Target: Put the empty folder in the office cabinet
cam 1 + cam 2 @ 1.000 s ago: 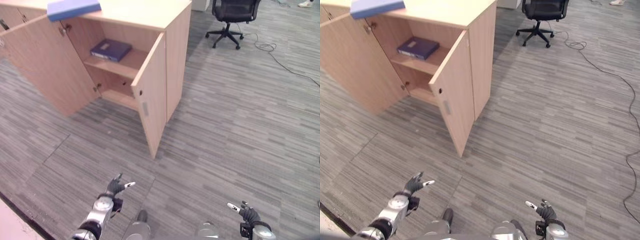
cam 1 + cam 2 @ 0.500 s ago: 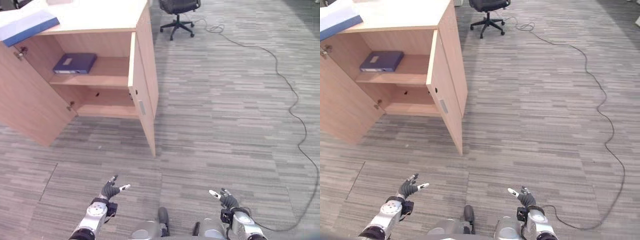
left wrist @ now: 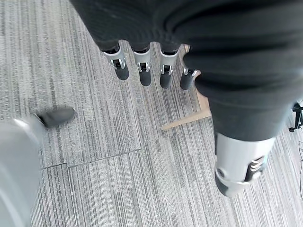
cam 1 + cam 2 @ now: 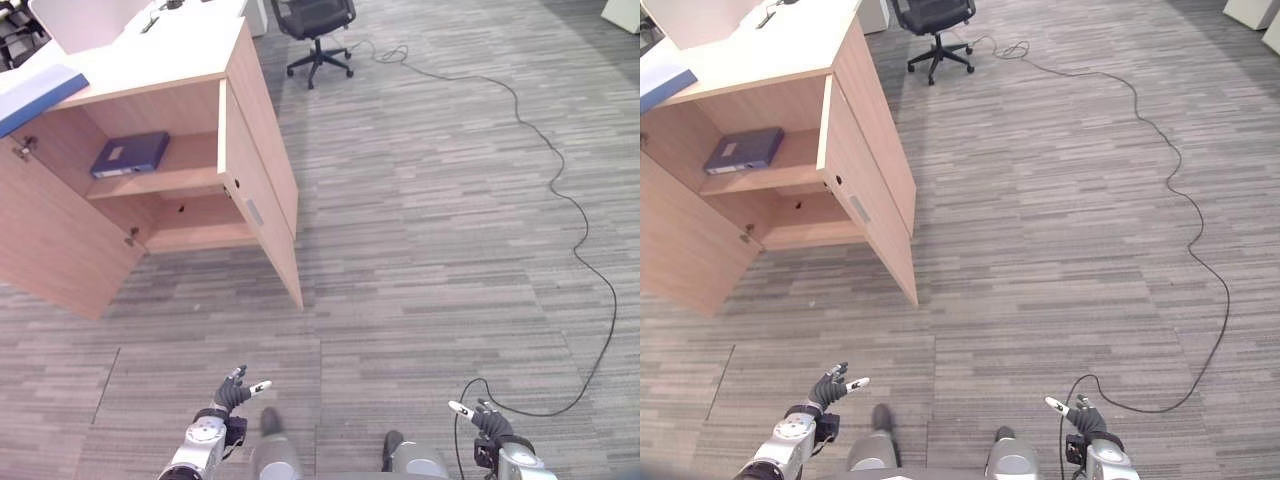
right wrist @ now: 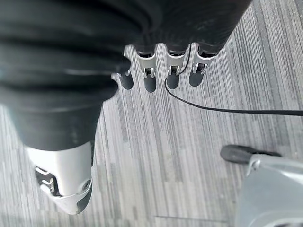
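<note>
Grey carpet floor (image 4: 420, 250) carries the wooden cabinet (image 4: 255, 120), doors open, a blue folder (image 4: 130, 155) lying flat on its shelf, well apart from the left hand (image 4: 232, 392) and right hand (image 4: 487, 421), both empty with fingers relaxed.

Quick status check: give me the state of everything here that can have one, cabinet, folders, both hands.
Office cabinet: both doors open.
Dark blue folder: lying flat on the upper shelf.
Light blue folder: lying on the cabinet top.
Left hand: open, empty.
Right hand: open, empty.
</note>
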Available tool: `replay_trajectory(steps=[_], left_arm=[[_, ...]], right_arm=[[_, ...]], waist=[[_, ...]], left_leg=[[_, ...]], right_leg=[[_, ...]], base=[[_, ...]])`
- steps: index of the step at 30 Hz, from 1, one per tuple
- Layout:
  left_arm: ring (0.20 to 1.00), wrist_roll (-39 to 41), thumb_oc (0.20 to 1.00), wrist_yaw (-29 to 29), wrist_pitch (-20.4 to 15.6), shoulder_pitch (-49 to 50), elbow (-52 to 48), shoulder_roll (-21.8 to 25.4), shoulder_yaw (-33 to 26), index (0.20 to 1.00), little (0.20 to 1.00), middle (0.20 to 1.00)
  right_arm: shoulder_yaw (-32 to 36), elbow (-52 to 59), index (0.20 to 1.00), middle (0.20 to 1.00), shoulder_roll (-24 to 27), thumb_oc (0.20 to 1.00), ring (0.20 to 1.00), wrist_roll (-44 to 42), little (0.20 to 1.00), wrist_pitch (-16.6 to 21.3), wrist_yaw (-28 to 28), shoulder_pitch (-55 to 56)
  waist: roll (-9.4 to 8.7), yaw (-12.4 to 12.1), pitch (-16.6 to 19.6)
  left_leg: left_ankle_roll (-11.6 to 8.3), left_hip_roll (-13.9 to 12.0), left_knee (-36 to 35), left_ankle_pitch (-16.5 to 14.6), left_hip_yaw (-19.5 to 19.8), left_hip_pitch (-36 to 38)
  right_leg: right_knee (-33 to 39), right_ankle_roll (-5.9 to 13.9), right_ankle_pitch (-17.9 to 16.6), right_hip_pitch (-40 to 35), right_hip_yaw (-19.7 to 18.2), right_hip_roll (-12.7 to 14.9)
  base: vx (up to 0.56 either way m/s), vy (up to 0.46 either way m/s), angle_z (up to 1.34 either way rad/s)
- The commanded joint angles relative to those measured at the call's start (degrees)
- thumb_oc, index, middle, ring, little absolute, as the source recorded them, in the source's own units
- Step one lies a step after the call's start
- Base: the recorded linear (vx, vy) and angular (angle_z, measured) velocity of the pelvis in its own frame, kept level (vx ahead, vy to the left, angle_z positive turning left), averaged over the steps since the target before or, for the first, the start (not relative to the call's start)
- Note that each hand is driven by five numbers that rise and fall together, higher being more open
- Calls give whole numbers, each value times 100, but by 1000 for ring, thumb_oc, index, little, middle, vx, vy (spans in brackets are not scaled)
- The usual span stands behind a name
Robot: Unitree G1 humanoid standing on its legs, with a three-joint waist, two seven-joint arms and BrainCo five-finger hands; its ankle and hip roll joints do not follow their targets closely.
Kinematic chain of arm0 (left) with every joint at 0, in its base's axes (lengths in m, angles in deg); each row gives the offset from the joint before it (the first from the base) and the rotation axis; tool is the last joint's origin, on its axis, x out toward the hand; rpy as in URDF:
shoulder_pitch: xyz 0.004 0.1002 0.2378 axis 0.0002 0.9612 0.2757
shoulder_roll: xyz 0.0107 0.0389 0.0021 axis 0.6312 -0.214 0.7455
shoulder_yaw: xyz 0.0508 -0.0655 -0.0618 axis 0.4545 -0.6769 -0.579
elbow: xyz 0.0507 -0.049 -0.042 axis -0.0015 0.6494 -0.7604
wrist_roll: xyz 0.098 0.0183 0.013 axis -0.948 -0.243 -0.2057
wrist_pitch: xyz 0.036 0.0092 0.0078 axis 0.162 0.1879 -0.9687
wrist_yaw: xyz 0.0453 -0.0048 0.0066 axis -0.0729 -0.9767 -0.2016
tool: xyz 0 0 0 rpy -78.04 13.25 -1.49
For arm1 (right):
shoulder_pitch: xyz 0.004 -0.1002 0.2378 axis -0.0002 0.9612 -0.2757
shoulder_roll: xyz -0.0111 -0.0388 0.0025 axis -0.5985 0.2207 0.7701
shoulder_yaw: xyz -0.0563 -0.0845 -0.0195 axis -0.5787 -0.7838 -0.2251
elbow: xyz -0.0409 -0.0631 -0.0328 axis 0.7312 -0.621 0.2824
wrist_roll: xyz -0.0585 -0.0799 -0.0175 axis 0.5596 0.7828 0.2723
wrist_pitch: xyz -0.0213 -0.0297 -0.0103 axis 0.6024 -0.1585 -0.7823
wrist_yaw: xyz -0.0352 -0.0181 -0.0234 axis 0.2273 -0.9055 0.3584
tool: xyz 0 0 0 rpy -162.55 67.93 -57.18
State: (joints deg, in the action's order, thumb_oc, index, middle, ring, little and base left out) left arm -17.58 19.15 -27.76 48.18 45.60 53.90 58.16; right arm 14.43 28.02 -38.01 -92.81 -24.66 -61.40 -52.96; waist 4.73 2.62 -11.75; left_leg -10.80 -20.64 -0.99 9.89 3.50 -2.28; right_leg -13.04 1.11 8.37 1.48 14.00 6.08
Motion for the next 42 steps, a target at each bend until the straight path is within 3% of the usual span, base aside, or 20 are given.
replay_trajectory(steps=[1,4,7,8,9,10,11,13,17,21,22,23,25,30,34,35,36,38,39,42], left_arm=[[1000,296,1000,-137,-255,-70,-215,278,-267,1000,1000,1000],[1000,303,1000,-131,-277,-107,-202,367,-269,1000,1000,1000],[1000,209,1000,-84,-285,-177,-158,385,-198,1000,1000,1000],[1000,133,1000,-64,-271,-171,-135,382,-158,1000,1000,1000],[1000,31,1000,-49,-247,-173,-104,392,-88,1000,1000,1000],[1000,30,1000,-49,-246,-174,-104,396,-85,1000,1000,1000],[1000,11,1000,-66,-237,-189,-104,425,-69,1000,1000,1000],[1000,-115,1000,-29,-238,-150,-164,560,6,1000,1000,1000],[1000,-158,1000,20,-196,1,-141,561,-74,1000,1000,1000],[1000,-121,1000,-4,-149,-9,-18,448,-183,1000,1000,1000],[1000,-121,1000,-4,-150,-8,-17,447,-183,1000,1000,1000],[1000,-221,1000,22,-147,-30,8,361,-123,1000,1000,1000],[1000,-202,1000,6,-172,-53,-90,251,-56,1000,1000,1000],[1000,-138,1000,6,-239,-103,-126,182,-14,1000,1000,1000],[1000,-8,1000,59,-234,-102,-352,185,-35,1000,1000,1000],[1000,60,1000,19,-256,-94,-372,173,-84,1000,1000,1000],[1000,91,1000,-38,-259,-117,-323,155,-146,1000,1000,1000],[1000,91,1000,-47,-253,-92,-368,164,-159,1000,1000,1000],[1000,78,1000,-63,-242,-18,-352,178,-201,1000,1000,1000],[1000,83,1000,-97,-247,11,-268,178,-178,1000,1000,1000]], right_arm=[[-45,86,1000,1000,-65,1000,1000,110,1000,74,-37,-102],[-13,47,1000,1000,-30,1000,1000,141,1000,50,-58,-177],[240,-30,1000,1000,-81,1000,1000,74,1000,21,-65,-91],[353,-54,1000,1000,-106,1000,1000,56,1000,8,-54,-33],[501,-113,1000,1000,-188,1000,1000,-74,1000,36,15,0],[503,-114,1000,1000,-192,1000,1000,-74,1000,37,16,0],[537,-95,1000,1000,-240,1000,1000,-187,1000,41,49,-65],[523,46,1000,1000,-353,1000,1000,-319,1000,81,63,-108],[465,72,1000,1000,-505,1000,1000,-456,1000,117,80,-166],[237,62,1000,1000,-619,1000,1000,-317,1000,171,130,-159],[236,62,1000,1000,-619,1000,1000,-317,1000,172,130,-158],[250,51,1000,1000,-577,1000,1000,-336,1000,206,137,-39],[310,21,1000,1000,-549,1000,1000,-468,1000,228,152,37],[257,-128,1000,1000,-533,1000,1000,-472,1000,225,102,104],[184,-110,1000,1000,-451,1000,1000,-350,1000,178,50,94],[115,-108,1000,1000,-407,1000,1000,-295,1000,173,41,64],[126,-111,1000,1000,-374,1000,1000,-259,1000,150,31,31],[162,-93,1000,1000,-349,1000,1000,-263,1000,123,39,35],[276,-57,1000,1000,-287,1000,1000,-308,1000,88,21,96],[281,-47,1000,1000,-246,1000,1000,-317,1000,63,11,161]], waist=[[-183,-230,-104],[-216,-248,-28],[-259,-211,105],[-293,-205,181],[-406,-200,231],[-422,-216,237],[-482,-194,158],[-404,-204,54],[-329,-121,-79],[-380,-235,-176],[-380,-233,-174],[-371,-134,-146],[-355,-44,-142],[-330,-32,-77],[-349,36,-153],[-376,-23,-219],[-435,-3,-234],[-456,-7,-242],[-448,-7,-50],[-314,-75,93]], left_leg=[[-141,-109,217,109,133,-92],[-310,-355,256,200,265,-58],[-411,-314,273,-205,-97,30],[-411,-177,273,-424,-116,42],[-286,175,226,-700,-104,74],[-275,192,234,-706,-122,72],[-171,350,142,-725,-239,160],[5,516,-140,-758,-522,344],[254,1047,-401,-1087,-899,847],[529,1561,-401,-1138,-1302,798],[528,1560,-401,-1140,-1301,798],[607,1775,-401,-1110,-1283,726],[619,1916,-401,-1151,-1199,737],[600,1920,-401,-1152,-1117,751],[216,1687,813,-1252,-1356,406],[59,1583,1205,-1009,-1296,153],[-88,1012,1347,-746,-1395,-64],[-98,683,1161,-697,-1558,50],[-181,9,392,-217,-1673,233],[-358,-247,-157,200,-932,253]], right_leg=[[-91,823,249,-340,-998,893],[-459,1090,309,-199,-1174,1208],[-241,1301,90,-399,-1103,1529],[-69,1379,-134,-530,-1054,1675],[32,1389,-1072,-466,-1135,1890],[51,1389,-1089,-460,-1150,1906],[-141,1362,-1869,-172,-1305,2018],[-304,1389,-2364,197,-1197,2109],[671,1294,-2035,434,-347,1755],[721,1080,-1496,503,1319,952],[709,1078,-1484,507,1319,954],[603,891,-1000,334,746,440],[709,773,-818,218,-173,97],[1218,731,-1050,-47,-188,220],[1698,668,-1042,-428,-18,325],[1752,644,-989,-537,-45,367],[1804,719,-959,-641,52,592],[1795,779,-930,-712,81,696],[1706,986,-920,-724,78,929],[1488,1094,-740,-712,-147,1022]], base=[[143,460,-11],[134,493,-11],[150,476,-10],[212,571,21],[142,414,42],[71,393,47],[-22,303,43],[-6,609,1],[98,457,-71],[-50,327,-30],[-60,332,-15],[-25,197,21],[7,165,50],[59,-38,35],[-10,-27,37],[-12,135,24],[28,213,2],[144,274,15],[254,384,14],[300,506,-7]])
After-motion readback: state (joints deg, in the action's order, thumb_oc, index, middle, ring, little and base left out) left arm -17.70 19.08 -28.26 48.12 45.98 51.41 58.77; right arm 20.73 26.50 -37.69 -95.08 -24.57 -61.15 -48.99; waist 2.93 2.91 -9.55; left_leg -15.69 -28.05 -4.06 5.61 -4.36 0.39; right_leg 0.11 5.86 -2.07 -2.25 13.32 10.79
